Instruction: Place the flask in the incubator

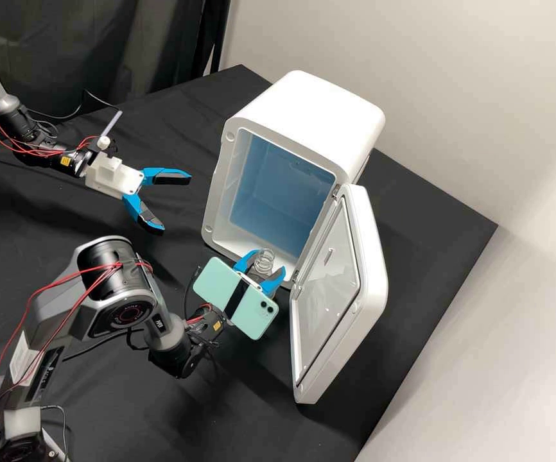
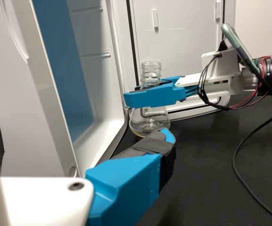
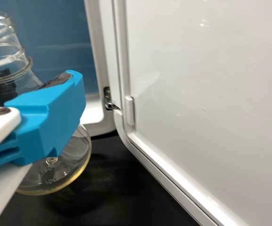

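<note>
A clear glass flask [image 1: 264, 259] with a threaded neck is held upright by its neck in my right gripper [image 1: 265, 265], which is shut on it. It hangs low over the bench, just outside the bottom lip of the white incubator [image 1: 316, 115], between the blue-lined opening and the open door [image 1: 342, 289]. The left wrist view shows the flask [image 2: 150, 115] in front of the door's inner face. In the right wrist view the flask's round base [image 3: 55, 172] shows beside a blue finger [image 3: 51, 113]. My left gripper [image 1: 175, 200] is open, left of the incubator.
A mint-green phone [image 1: 236, 307] is strapped on the right wrist. A black cable [image 2: 253, 155] trails over the bench behind that arm. The door swings out to the right, near the bench's edge [image 1: 432, 308]. Open bench lies between the two arms.
</note>
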`<state>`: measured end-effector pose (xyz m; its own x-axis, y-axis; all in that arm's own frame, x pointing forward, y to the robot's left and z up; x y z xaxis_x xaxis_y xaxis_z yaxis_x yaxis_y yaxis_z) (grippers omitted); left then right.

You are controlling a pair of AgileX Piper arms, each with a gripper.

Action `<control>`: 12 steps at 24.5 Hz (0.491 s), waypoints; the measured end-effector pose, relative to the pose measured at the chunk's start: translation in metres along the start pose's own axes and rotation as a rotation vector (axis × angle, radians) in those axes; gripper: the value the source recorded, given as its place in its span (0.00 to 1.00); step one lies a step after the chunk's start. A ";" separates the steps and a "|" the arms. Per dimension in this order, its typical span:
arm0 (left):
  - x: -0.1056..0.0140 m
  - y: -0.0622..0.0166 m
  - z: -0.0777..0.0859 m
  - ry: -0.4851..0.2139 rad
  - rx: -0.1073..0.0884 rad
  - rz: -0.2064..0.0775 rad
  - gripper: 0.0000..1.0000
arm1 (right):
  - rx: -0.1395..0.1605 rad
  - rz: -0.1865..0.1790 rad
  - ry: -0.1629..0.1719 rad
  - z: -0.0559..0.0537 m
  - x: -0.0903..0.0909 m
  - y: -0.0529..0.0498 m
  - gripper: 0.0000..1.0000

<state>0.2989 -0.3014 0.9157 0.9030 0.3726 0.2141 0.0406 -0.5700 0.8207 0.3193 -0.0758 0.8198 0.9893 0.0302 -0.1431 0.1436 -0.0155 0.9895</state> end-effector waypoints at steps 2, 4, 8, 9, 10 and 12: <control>0.000 0.0000 0.000 0.000 0.000 0.000 1.00 | 0.012 -0.002 0.014 -0.004 0.003 -0.001 0.00; 0.000 0.0000 0.000 0.000 0.000 0.000 1.00 | 0.013 0.005 0.023 -0.006 0.007 0.000 0.00; 0.000 0.0000 0.000 0.000 0.000 0.000 1.00 | 0.012 0.022 0.033 -0.009 0.011 0.003 0.00; 0.000 0.0000 0.000 0.000 0.000 0.000 1.00 | 0.009 0.024 0.038 -0.010 0.013 0.003 0.00; 0.000 0.0000 0.000 0.000 0.000 0.000 1.00 | 0.010 0.031 0.040 -0.011 0.014 0.004 0.00; 0.000 0.0000 0.000 0.000 0.000 0.000 1.00 | 0.006 0.044 0.050 -0.014 0.018 0.007 0.00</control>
<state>0.2989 -0.3014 0.9157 0.9030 0.3726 0.2141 0.0406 -0.5700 0.8207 0.3377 -0.0618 0.8244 0.9919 0.0795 -0.0986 0.1008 -0.0238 0.9946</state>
